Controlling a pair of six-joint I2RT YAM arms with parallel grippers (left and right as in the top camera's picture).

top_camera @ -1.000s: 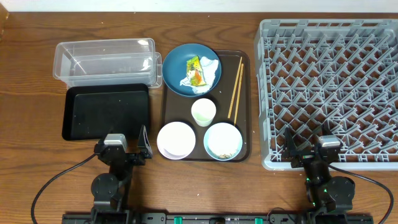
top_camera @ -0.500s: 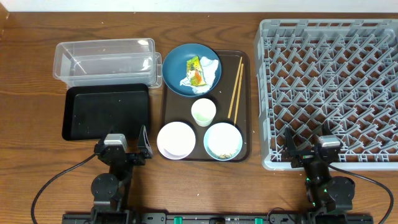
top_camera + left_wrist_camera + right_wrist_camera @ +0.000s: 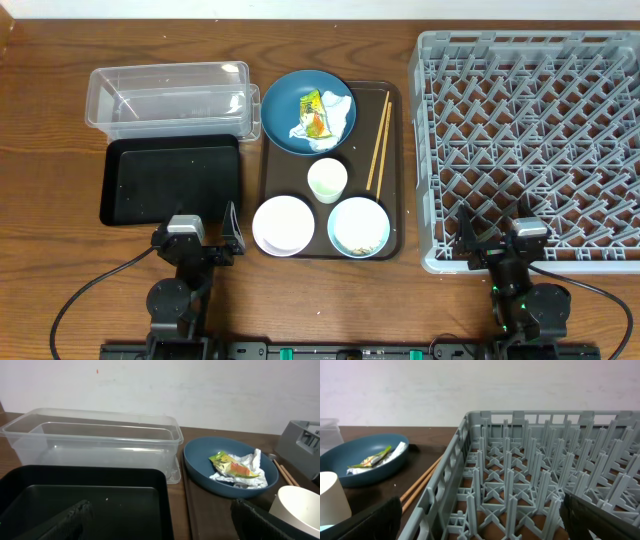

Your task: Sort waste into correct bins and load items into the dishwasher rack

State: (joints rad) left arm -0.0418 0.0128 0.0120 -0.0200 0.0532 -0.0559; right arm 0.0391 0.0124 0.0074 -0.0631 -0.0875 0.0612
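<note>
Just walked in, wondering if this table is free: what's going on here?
Nothing is being handled yet. The left hand and right hand are open and empty at the near edge, the left by the black tray-bin, the right at the empty grey dishwasher rack. The dishes sit on the brown serving tray: a dark blue plate carrying a crumpled tissue and wrapper, chopsticks, a small white cup, a white bowl and a pale blue bowl with rice grains. The clear tub is empty.
</note>
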